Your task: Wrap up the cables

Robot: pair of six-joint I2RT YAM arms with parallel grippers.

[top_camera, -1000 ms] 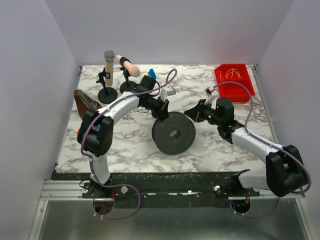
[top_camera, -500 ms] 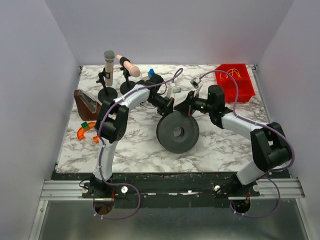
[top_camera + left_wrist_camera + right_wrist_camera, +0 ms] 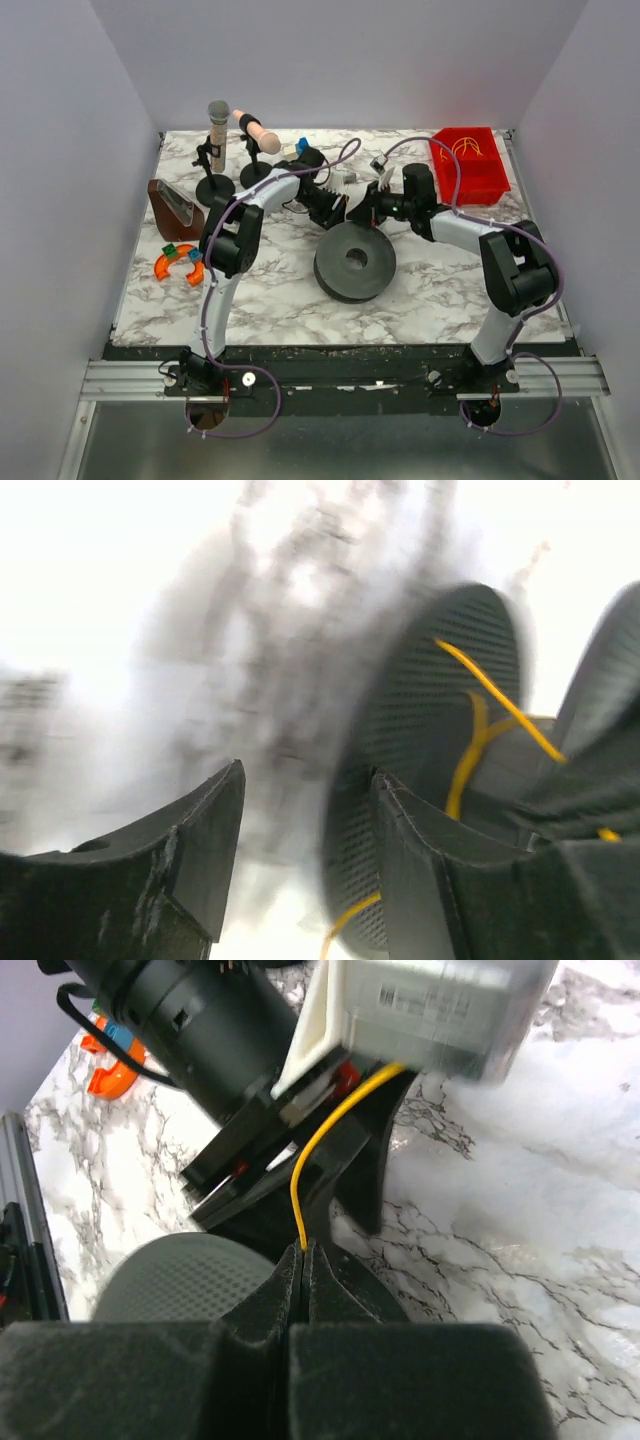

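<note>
A thin yellow cable (image 3: 322, 1135) rises from my right gripper (image 3: 303, 1248), which is shut on its end. The strand runs up toward the left arm's wrist housing (image 3: 200, 1030) just ahead. In the left wrist view, the left gripper (image 3: 305, 805) stands open with nothing between its fingers (image 3: 205, 830). Beside its right finger, yellow cable (image 3: 478, 730) loops over the black spool (image 3: 430, 710). From above, the two grippers, left (image 3: 335, 208) and right (image 3: 361, 216), meet just behind the black spool (image 3: 354, 262). More yellow cables (image 3: 466, 148) lie in the red bin (image 3: 485, 182).
Two microphones on stands (image 3: 217, 150) (image 3: 256, 140) stand at the back left. A brown block (image 3: 172, 205) and an orange-and-blue piece (image 3: 178, 262) lie at the left. The red bin sits at the back right corner.
The left gripper has gone from shut to open. The right arm has swung left and back until its shut gripper meets the left one. The spool has shifted slightly.
</note>
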